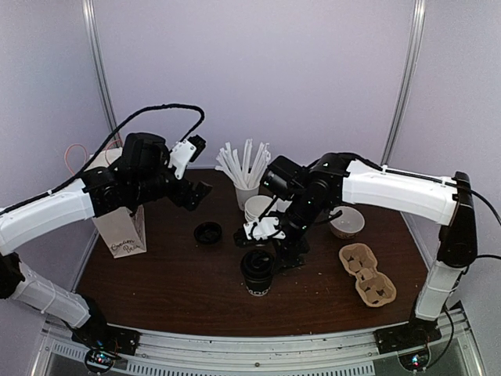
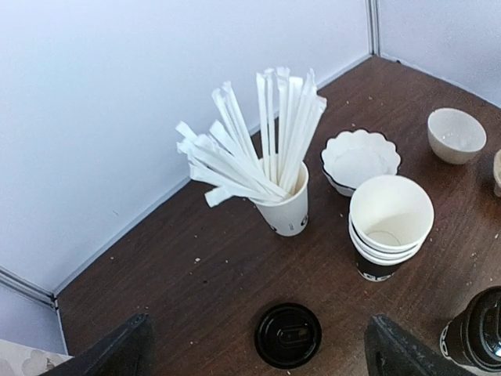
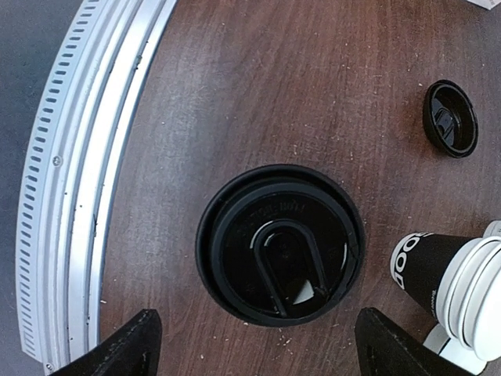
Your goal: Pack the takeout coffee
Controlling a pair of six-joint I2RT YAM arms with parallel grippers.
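Since only the right wrist camera looks roughly down, I read the tools first. The right gripper [image 3: 257, 329] hangs directly over the takeout coffee [image 3: 279, 244] with its dark fingers [image 3: 133, 345] spread wide on either side of the round lid, clear of its rim and gripping nothing. The left gripper [image 2: 262, 352] also stands wide and holds nothing, above a loose black plastic lid [image 2: 287, 335] lying flat on the table.

The coffee, a black paper cup with white block lettering, stands upright midway along the near edge of the dark wood-grain table [image 1: 156, 290]. Its glossy lid shows a raised ring and a sip tab.

Behind it, toward the far edge, I see stacked white paper cups [image 2: 390, 223], a cup of paper-wrapped straws [image 2: 286, 205] fanned outward, and a fluted white paper dish [image 2: 360, 159]. A small cream bowl [image 1: 347, 222] sits to the right. A moulded pulp carrier [image 1: 366, 274] lies near the right edge, and a pale printed paper bag [image 1: 121, 231] stands at the left edge.
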